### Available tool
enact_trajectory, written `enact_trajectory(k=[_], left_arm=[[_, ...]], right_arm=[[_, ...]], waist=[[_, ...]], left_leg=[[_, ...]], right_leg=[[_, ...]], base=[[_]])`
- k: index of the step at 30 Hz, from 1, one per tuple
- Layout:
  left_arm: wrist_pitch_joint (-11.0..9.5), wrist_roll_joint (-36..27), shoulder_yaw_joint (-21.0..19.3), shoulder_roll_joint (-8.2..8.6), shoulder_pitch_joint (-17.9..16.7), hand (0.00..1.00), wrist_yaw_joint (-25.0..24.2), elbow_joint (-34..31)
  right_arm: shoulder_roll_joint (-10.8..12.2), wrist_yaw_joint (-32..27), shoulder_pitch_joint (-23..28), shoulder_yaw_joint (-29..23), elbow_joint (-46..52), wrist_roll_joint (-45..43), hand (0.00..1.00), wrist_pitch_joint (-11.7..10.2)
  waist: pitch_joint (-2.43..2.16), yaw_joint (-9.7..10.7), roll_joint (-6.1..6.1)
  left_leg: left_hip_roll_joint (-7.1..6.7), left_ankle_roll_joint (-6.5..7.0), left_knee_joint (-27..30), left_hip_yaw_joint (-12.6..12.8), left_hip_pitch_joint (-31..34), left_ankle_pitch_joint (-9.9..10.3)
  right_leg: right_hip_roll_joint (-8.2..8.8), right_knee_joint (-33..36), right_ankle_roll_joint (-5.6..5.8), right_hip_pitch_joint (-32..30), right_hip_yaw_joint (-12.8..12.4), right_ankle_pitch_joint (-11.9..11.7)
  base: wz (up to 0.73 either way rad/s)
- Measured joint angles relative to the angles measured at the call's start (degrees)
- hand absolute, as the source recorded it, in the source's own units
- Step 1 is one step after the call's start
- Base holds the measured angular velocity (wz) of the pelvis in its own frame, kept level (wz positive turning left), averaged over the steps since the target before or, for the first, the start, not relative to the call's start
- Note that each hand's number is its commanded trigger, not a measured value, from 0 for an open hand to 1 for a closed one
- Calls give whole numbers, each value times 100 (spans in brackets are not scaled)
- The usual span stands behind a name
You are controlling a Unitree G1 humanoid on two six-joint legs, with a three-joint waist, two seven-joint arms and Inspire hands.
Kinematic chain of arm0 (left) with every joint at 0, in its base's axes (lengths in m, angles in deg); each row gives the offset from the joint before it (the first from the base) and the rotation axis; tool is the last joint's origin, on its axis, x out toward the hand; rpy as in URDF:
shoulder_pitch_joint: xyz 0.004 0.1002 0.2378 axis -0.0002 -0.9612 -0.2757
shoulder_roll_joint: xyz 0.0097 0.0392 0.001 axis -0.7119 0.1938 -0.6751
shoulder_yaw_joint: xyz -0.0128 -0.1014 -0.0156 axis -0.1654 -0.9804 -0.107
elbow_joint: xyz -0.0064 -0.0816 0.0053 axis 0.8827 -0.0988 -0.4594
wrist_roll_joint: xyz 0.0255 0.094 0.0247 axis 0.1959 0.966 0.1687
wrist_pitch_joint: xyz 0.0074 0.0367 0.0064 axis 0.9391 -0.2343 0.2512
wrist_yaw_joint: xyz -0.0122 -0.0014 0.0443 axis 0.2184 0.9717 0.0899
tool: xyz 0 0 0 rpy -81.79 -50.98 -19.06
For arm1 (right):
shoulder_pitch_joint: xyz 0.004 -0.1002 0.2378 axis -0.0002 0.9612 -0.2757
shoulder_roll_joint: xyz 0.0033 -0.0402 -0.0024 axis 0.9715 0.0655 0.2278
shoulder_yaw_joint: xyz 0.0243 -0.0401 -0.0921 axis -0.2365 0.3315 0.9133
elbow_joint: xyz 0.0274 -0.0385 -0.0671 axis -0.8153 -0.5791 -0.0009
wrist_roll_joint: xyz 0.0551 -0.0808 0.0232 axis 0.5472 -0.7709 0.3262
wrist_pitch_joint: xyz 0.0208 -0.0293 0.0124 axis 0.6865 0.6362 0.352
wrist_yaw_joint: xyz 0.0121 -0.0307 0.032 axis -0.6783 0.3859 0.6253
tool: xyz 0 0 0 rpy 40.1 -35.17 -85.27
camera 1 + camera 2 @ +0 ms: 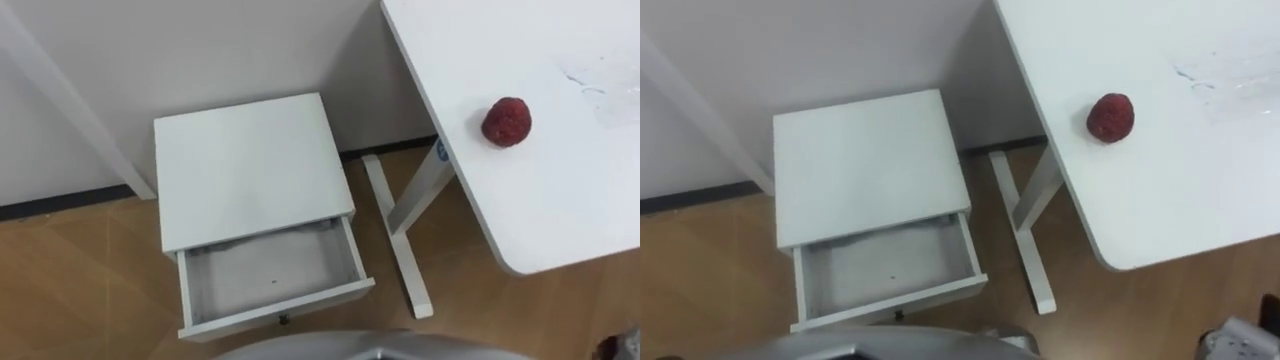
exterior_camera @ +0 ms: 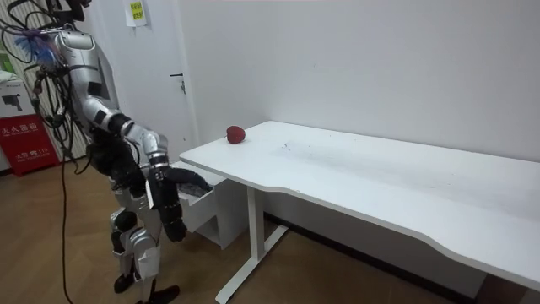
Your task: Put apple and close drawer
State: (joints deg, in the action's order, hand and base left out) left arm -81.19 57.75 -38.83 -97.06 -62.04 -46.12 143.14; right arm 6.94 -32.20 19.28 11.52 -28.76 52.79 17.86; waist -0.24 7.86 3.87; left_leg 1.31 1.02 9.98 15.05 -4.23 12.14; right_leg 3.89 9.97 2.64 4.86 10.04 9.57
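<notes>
Pulled-out white drawer [image 1: 270, 272] sits nearest, left of ctr, in small white square-topped cabinet [image 1: 250, 160] against far wall. Dark red round apple [image 1: 506, 121] rests far right on flat white table [image 1: 560, 210], near its left edge, well apart from drawer. Robot stands at cabinet w/ left hand [image 2: 194, 178] forward, right hand [image 2: 175, 230] low; finger state of left: cannot tell; of right: open.

Office-like room: white desk [image 2: 380, 177], small drawer cabinet [image 1: 250, 165], wood floor [image 1: 80, 280].
</notes>
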Motion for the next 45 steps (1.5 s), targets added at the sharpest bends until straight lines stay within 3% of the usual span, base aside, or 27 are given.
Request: enact_trajectory(k=[3, 8, 11, 13, 15, 23, 31, 35, 37, 45], left_arm=[[-123, 2, 33, 0, 0, 0, 2, -3], [-193, 17, 186, -23, 4, 0, 16, 10], [-214, 8, 393, -28, 21, 0, 9, 20], [-227, 7, 484, -31, 38, 0, 3, 21], [-238, 10, 592, -35, 34, 0, 1, 29], [-314, 22, 728, -43, -6, 0, -1, 252], [-400, 68, 751, -48, 16, 0, -50, 253], [-425, 14, 756, -49, 5, 0, -51, 253], [-425, 6, 758, -51, 6, 0, -55, 251], [-438, 5, 886, -65, 7, 0, -169, 237]], right_arm=[[-79, -443, -54, 12, 755, -1001, 0, -194], [-97, -1078, -58, 213, 1858, -2905, 0, -333], [-157, -1154, -63, 533, 2151, -4030, 0, -336], [-198, -1163, -67, 630, 2154, -4536, 0, -330], [-255, -1114, -67, 924, 2173, -5168, 0, -325], [-542, -396, -68, 1649, 2400, -6199, 0, -310], [-547, 514, -49, 2106, 2396, -7099, 0, -275], [-549, 876, -49, 2397, 2396, -7293, 0, -262], [-549, 1046, -49, 2543, 2395, -7293, 0, -256], [-548, 1891, -48, 2851, 2248, -7545, 0, -41]], waist=[[1, 2, -3], [6, -46, -2], [7, -74, -21], [14, -207, -21], [39, -272, -7], [55, -412, -14], [40, -638, 16], [87, -673, 101], [82, -672, 126], [75, -667, 64]], left_leg=[[0, -1, -43, -32, 25, 0], [0, -6, 38, -94, 200, -9], [-2, -3, 51, -70, 216, -14], [-1, -4, 50, -75, 202, -15], [-1, -4, 51, -71, 202, -15], [4, -9, 24, -82, 200, -18], [4, -12, -13, -81, 136, -20], [5, -12, -17, -84, 70, -20], [4, -12, -17, -88, 58, -20], [7, -13, 15, -141, 54, -19]], right_leg=[[-1, -12, 0, -6, 45, 0], [3, -8, 0, -143, 114, 0], [6, -5, 0, -190, 109, 0], [6, -7, 0, -189, 94, 0], [6, -18, 0, -192, 87, -1], [4, -17, 0, -190, 106, 0], [3, -30, 0, -176, 133, 0], [4, -35, 0, -80, 153, 0], [9, -34, 0, -73, 164, -1], [15, -36, 1, -9, 224, -1]], base=[[4], [6], [1], [-5], [-2], [0], [0], [0], [0], [1]])
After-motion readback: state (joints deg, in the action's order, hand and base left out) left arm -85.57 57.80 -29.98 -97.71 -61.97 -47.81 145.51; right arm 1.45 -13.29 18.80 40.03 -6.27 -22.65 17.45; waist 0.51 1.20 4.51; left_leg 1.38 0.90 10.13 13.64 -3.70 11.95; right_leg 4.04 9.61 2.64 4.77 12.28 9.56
